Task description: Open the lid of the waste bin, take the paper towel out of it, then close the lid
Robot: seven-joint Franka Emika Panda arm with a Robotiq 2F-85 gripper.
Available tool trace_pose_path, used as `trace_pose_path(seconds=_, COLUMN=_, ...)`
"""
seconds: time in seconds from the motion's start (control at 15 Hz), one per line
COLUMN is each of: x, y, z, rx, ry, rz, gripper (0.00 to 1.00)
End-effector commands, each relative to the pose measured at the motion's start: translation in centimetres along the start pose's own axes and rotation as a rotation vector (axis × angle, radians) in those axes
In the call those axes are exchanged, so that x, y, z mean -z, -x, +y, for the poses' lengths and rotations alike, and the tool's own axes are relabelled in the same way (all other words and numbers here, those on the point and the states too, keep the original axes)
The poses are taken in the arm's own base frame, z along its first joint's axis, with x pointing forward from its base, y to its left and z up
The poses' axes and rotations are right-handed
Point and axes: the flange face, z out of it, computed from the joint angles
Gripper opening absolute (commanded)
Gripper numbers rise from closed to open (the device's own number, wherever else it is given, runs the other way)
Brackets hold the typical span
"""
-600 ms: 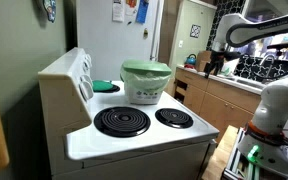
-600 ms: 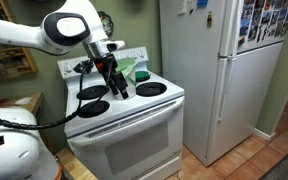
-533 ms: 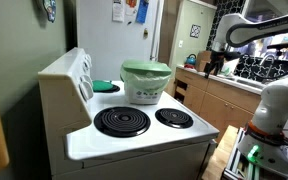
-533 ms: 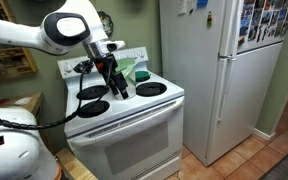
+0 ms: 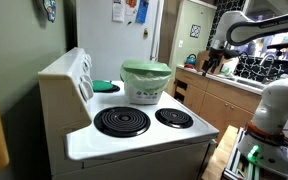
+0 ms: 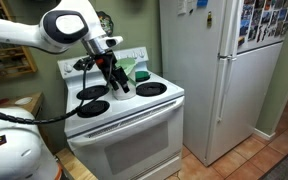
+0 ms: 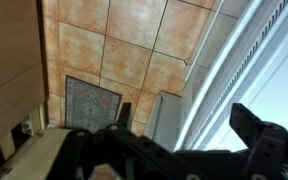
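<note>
The pale mint waste bin (image 5: 145, 90) stands at the back of the white stove (image 5: 174, 140), between the rear burners. Its light green domed lid (image 5: 145, 69) sits shut on the rim. The paper towel is out of view. My gripper (image 5: 216, 63) hangs in the air near the front of the stove, well away from the bin, with its jaws apart and empty. In an exterior view the gripper (image 6: 119, 84) is over the stovetop and my arm partly hides the bin (image 6: 135, 71). The wrist view shows my dark fingers (image 7: 264, 140) over floor tiles.
A flat bright green item (image 5: 106, 86) lies beside the bin at the back of the stove. Two black coil burners (image 5: 122, 121) fill the front. A fridge (image 6: 219, 70) stands next to the stove, and a wooden counter (image 5: 219, 95) runs off to the side.
My gripper has risen slightly. The bin and lid have not moved.
</note>
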Motion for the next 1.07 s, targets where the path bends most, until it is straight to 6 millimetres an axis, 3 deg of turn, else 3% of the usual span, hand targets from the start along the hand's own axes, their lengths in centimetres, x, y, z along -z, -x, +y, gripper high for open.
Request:
trace_pose_path(seconds=0.0, x=3.6, y=-1.1, z=-3.7, rx=0.136, ry=-0.046, rz=0.144, gripper=1.0)
trace_pose_path(seconds=0.27, x=6.9, y=-1.8, z=-8.9, rx=0.287, ry=-0.123, rz=0.309, gripper=1.0)
trace_pose_path(seconds=0.47, x=8.1, y=-1.8, z=-12.5, rx=0.398, ry=-0.222, rz=0.396, gripper=1.0)
trace_pose_path(seconds=0.53, x=8.0, y=-1.5, z=-10.8, rx=0.335, ry=-0.163, rz=0.375, gripper=1.0)
trace_pose_path(seconds=0.67, x=8.3, y=-1.4, z=-12.3, rx=0.375, ry=-0.198, rz=0.394, gripper=1.0)
trace_pose_path(seconds=1.0, x=8.3, y=-1.8, z=-12.8, rx=0.392, ry=-0.218, rz=0.404, gripper=1.0)
